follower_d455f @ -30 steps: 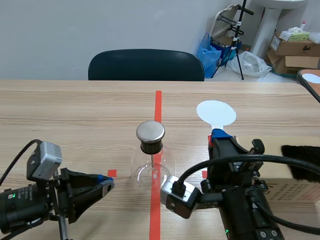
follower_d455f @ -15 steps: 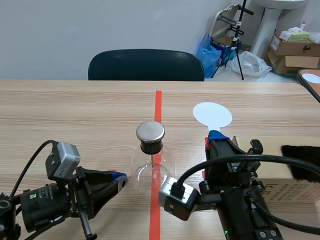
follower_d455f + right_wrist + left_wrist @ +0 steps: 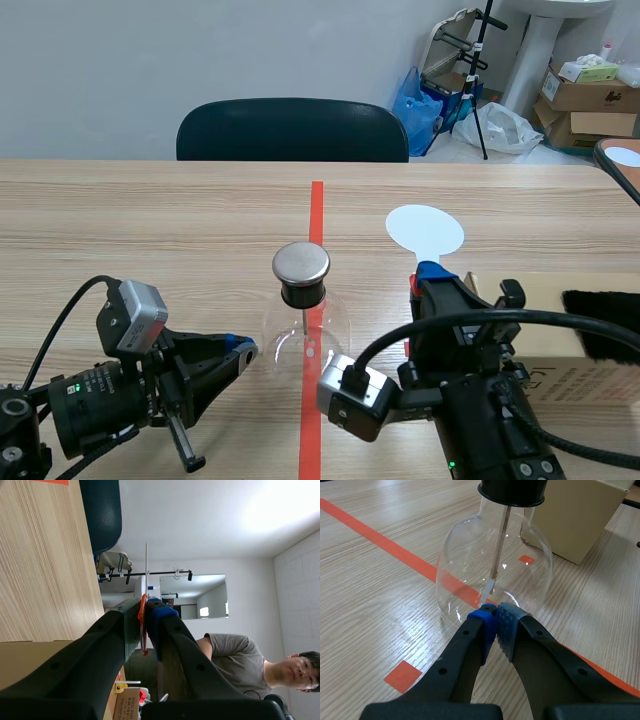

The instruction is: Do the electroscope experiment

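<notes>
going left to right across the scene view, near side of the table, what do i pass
The left gripper, shut → clear round glass flask with black stopper and metal disc top → white round paddle clamped in the right gripper → beige cardboard box.

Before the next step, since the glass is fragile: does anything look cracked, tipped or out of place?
Nothing stands out. The electroscope flask stands upright on the tape line, glass whole, metal cap level. The left gripper, shut, sits at the flask's base; the right gripper holds the white paddle apart from the flask.
</notes>
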Robot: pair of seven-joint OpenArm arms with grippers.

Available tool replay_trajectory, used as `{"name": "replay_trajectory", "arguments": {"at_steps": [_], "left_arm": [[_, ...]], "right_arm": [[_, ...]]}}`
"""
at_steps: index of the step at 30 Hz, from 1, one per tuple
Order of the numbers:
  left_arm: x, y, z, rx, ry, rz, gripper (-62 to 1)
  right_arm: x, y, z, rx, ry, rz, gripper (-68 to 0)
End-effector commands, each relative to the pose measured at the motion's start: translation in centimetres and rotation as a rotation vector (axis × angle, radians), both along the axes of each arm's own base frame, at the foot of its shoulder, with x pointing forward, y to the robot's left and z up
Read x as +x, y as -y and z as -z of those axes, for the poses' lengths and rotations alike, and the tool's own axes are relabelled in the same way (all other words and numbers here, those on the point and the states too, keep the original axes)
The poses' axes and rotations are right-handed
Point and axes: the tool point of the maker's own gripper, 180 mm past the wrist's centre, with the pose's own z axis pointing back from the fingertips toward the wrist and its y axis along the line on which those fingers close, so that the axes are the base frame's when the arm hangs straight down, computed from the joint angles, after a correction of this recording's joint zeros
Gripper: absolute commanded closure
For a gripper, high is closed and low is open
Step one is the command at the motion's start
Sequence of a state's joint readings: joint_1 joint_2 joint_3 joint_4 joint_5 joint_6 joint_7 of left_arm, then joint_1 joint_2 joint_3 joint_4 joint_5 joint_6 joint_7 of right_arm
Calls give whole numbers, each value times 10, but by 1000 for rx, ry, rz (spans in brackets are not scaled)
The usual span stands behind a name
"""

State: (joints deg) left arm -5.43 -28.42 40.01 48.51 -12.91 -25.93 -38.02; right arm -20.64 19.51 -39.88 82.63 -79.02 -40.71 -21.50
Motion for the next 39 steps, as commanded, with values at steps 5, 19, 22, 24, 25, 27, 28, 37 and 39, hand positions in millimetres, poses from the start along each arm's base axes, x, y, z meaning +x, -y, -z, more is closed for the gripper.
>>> {"name": "replay_trajectory", "arguments": {"at_steps": [5,19,22,24,25,27,28,37,39], "left_arm": [[5,3,-7,-15,14,2,-32],[5,3,-7,-10,13,1,-32],[5,3,-7,-10,13,1,-32],[5,3,-7,-10,13,1,-32],[5,3,-7,-10,13,1,-32],[5,3,-7,-10,13,1,-32],[5,3,-7,-10,13,1,-32],[5,3,-7,-10,13,1,-32],[5,3,-7,-10,13,1,-32]], "right_arm": [[6,0,-9,8,33,2,-19],[6,0,-10,7,33,2,-19],[6,0,-10,7,33,2,-19],[6,1,-10,7,33,3,-19],[6,1,-10,7,33,3,-19],[6,1,-10,7,33,3,-19],[6,1,-10,7,33,3,-19],[6,1,-10,7,33,6,-19],[6,2,-9,8,33,9,-19]]}}
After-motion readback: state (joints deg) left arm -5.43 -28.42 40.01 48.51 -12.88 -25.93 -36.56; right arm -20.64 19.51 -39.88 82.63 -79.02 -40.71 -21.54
